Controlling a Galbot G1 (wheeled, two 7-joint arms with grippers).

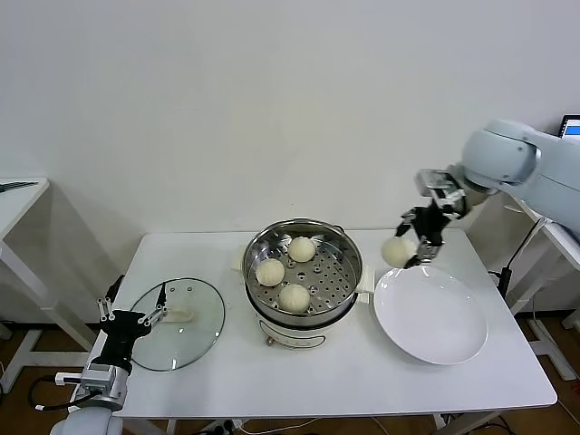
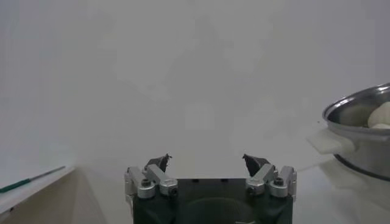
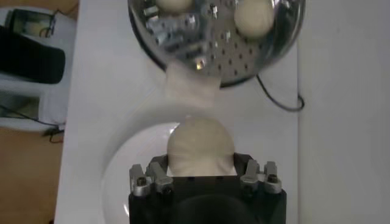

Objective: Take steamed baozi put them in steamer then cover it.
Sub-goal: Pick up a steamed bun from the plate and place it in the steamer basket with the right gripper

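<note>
The shiny steel steamer (image 1: 344, 249) stands mid-table on its white base, with three cream baozi (image 1: 294, 296) on its perforated tray. My right gripper (image 1: 419, 237) is shut on the fourth baozi (image 1: 397, 251) and holds it in the air above the far left edge of the white plate (image 1: 435, 317), to the right of the steamer. In the right wrist view the held baozi (image 3: 200, 145) sits between the jaws, over the plate (image 3: 122, 182), with the steamer (image 3: 201, 58) beyond. My left gripper (image 1: 132, 313) is open and parked beside the glass lid (image 1: 190, 340).
The clear glass lid with a white handle (image 1: 181, 314) lies flat at the table's left. The steamer's white side handle (image 1: 365, 285) faces the plate. A side table's edge (image 1: 23, 204) is at the far left. The left wrist view shows the steamer's rim (image 2: 359, 109).
</note>
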